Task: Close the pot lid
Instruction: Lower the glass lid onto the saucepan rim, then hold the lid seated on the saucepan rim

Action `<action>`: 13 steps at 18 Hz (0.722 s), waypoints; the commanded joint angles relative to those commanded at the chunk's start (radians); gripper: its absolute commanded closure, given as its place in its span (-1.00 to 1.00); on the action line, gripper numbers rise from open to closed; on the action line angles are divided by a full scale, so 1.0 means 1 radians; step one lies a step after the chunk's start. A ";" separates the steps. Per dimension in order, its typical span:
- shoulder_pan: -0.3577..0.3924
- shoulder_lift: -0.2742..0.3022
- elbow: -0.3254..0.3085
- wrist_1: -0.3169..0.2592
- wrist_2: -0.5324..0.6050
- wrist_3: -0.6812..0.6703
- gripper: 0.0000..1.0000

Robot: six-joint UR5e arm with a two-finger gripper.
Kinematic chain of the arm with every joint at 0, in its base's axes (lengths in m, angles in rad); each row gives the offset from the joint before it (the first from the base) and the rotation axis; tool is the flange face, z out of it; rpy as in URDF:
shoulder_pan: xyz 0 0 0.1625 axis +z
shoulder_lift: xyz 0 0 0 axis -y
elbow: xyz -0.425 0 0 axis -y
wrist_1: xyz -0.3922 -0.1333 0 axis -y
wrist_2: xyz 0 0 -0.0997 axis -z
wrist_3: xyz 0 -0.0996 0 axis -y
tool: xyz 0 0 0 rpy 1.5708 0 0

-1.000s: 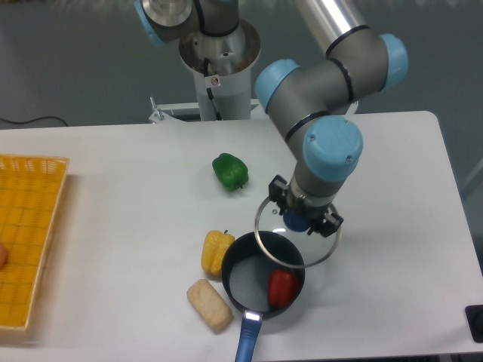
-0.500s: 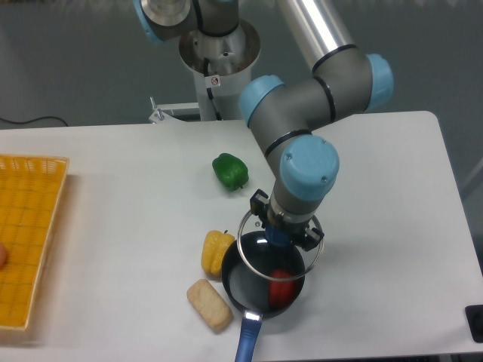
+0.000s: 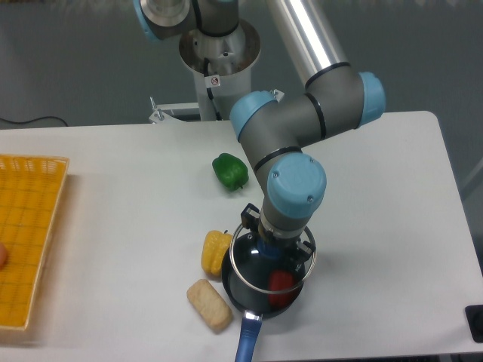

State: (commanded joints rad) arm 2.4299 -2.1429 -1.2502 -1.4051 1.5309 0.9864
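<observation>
One arm dominates my view, reaching down over the white tabletop (image 3: pixel 113 181). Below it sits the pot (image 3: pixel 243 292), blue handle toward me, red item (image 3: pixel 281 286) inside. I see the lid (image 3: pixel 249 260) held over the pot's mouth, about centred; whether it touches I cannot tell. My tool (image 3: pixel 274 246) is clamped on its knob.

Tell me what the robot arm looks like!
The arm has shiny silver tubes and fat grey joints with light blue round caps. Its silver base column has a small round red sticker and a black cable. The gripper is small and black; its jaws are in view.
</observation>
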 joint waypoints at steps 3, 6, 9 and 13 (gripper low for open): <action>0.000 -0.009 0.014 0.000 0.000 -0.008 0.25; -0.003 -0.017 0.021 0.000 -0.002 -0.020 0.25; -0.011 -0.025 0.031 0.002 0.000 -0.029 0.25; -0.012 -0.028 0.032 0.009 0.000 -0.037 0.25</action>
State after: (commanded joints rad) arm 2.4176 -2.1706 -1.2180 -1.3960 1.5309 0.9496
